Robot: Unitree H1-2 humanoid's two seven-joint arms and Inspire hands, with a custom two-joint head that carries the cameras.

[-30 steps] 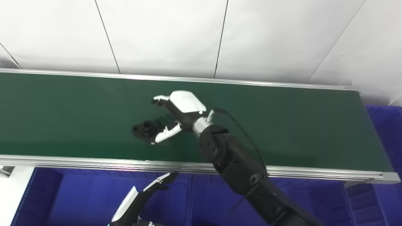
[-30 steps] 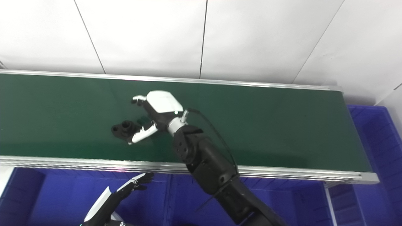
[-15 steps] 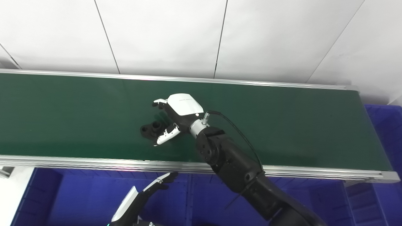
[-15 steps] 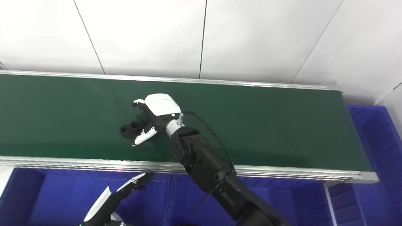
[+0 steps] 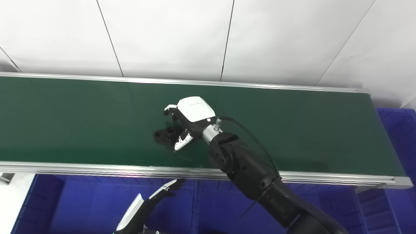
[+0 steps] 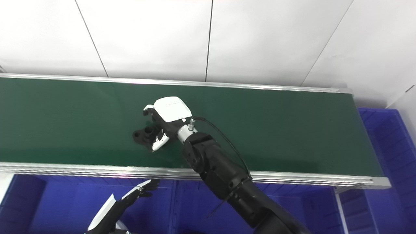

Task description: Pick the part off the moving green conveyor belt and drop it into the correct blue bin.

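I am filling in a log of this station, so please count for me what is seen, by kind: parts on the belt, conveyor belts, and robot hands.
Small black plastic part with holes, lying on the belt: 1
Long dark green conveyor belt with silver rails: 1
Robot hands: 2, the right hand at the part and the left hand low over the blue bin
Total: 4

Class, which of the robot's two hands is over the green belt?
The right hand, beside the black part; the left hand hangs below, over the blue bin.
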